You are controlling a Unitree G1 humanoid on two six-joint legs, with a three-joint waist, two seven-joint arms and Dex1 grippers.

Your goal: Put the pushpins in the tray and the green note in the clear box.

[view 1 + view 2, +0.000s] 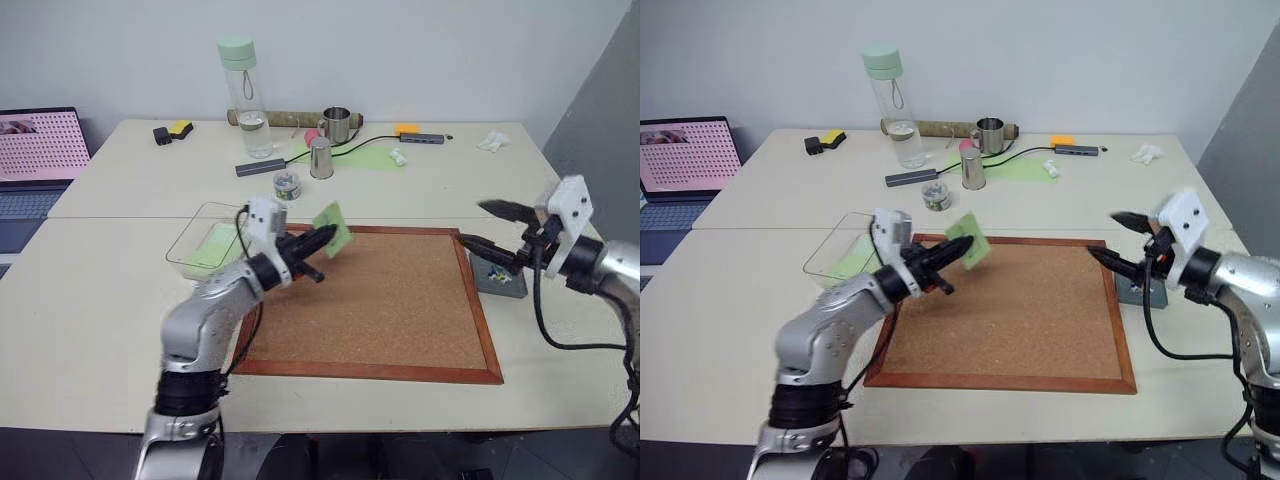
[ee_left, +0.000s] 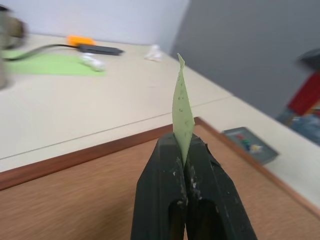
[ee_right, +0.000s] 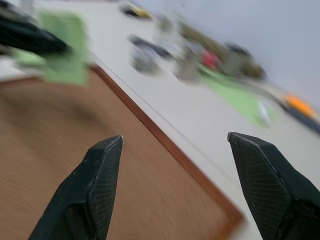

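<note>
My left gripper (image 1: 322, 240) is shut on the green note (image 1: 334, 228) and holds it in the air over the far left corner of the cork board (image 1: 390, 310). In the left wrist view the note (image 2: 182, 112) stands on edge between the closed fingers. The clear box (image 1: 186, 250) lies just left of that hand on the table. My right gripper (image 1: 471, 222) hovers open and empty above the board's right edge, beside the dark grey tray (image 1: 490, 284). Small coloured pushpins (image 2: 248, 145) lie in the tray (image 2: 235, 134).
At the back of the table stand a tall bottle (image 1: 245, 95), two metal cups (image 1: 336, 124), a small glass jar of pins (image 1: 287, 184), a plain green sheet (image 1: 370, 157) and cables. A laptop (image 1: 35, 160) sits at the far left.
</note>
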